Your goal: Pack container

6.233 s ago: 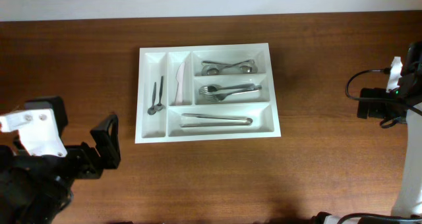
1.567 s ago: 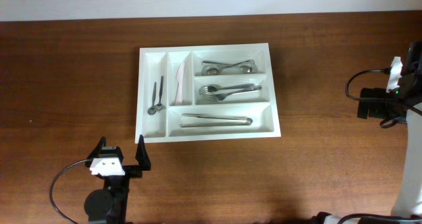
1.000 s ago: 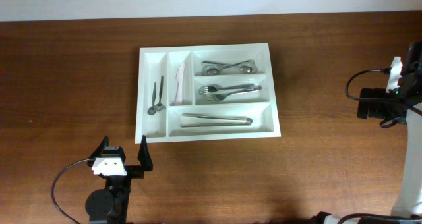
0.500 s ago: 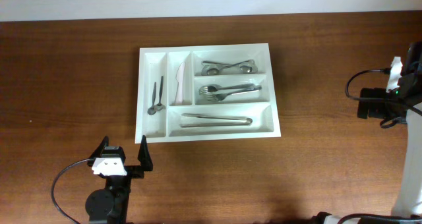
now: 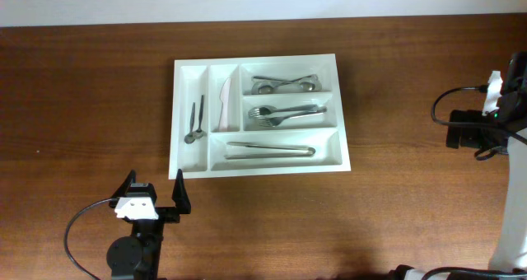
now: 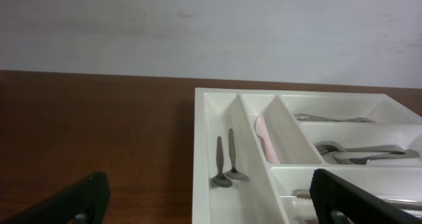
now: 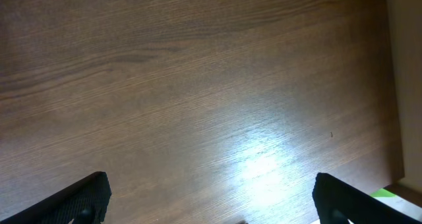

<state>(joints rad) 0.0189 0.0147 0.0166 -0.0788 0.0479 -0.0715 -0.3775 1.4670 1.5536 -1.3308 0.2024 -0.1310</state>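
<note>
We judge the packing finished. The tray (image 5: 191, 161) lies flat on the table (image 5: 412, 222), and each of its five compartments holds cutlery (image 5: 284, 113). We see nothing loose around the tray. Our left gripper (image 5: 153, 188) hovers just off the tray's near-left corner, jaws spread wide and empty. Our right gripper (image 7: 211, 188) hangs well to the tray's right over bare wood, also spread and holding nothing. Next, we think, calls only for parking both arms away from the tray.

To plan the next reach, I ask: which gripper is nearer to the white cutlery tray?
Left. The left gripper is just short of the cutlery tray's near left corner, open and empty. The right gripper is far off to the tray's right, also open.
</note>
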